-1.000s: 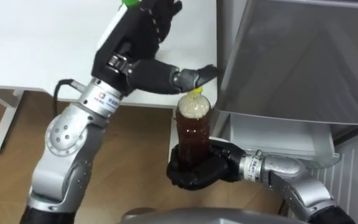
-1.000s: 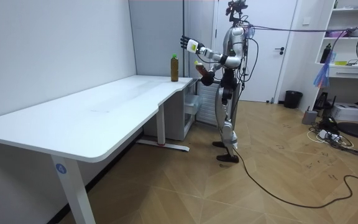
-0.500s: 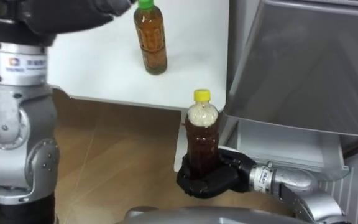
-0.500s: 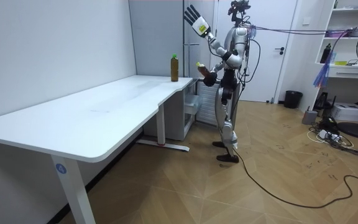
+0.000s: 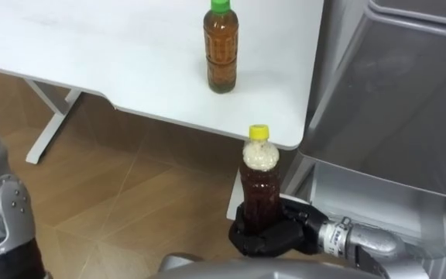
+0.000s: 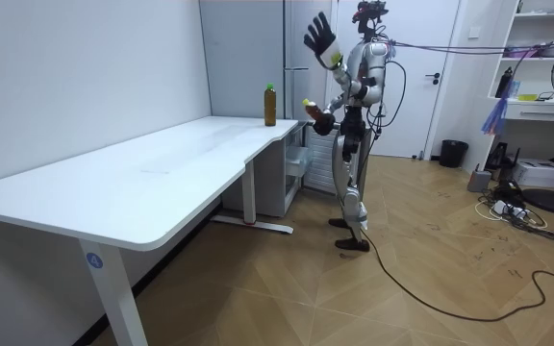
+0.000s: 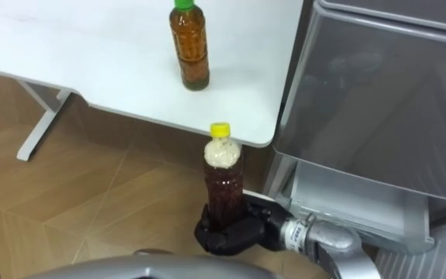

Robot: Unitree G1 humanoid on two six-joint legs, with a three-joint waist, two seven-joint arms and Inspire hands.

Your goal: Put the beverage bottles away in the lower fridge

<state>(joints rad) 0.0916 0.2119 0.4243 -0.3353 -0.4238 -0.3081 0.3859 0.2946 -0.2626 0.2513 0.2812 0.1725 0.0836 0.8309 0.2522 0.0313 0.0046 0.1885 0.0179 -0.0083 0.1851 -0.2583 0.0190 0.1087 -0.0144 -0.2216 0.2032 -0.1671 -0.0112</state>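
Right hand (image 5: 269, 240) had its fingers wrapped round the yellow-cap bottle (image 5: 260, 186) at bottom centre, beside the fridge (image 5: 393, 93). Left hand (image 6: 319, 37) was raised, fingers spread, empty. Green-cap bottle (image 5: 220, 46) sat on the table (image 5: 91, 54) up top, so I'd say neither drink was in yet.

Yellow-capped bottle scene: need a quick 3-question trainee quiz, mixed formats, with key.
1. True or false: the right hand is curled round the yellow-capped bottle, holding it upright.
2. Where is the green-capped bottle? A) standing on the white table B) in a basket C) lying on the floor
3. Fill in: in the room view the left hand is held high with its fingers ____.
Key: 1 true; 2 A; 3 open.
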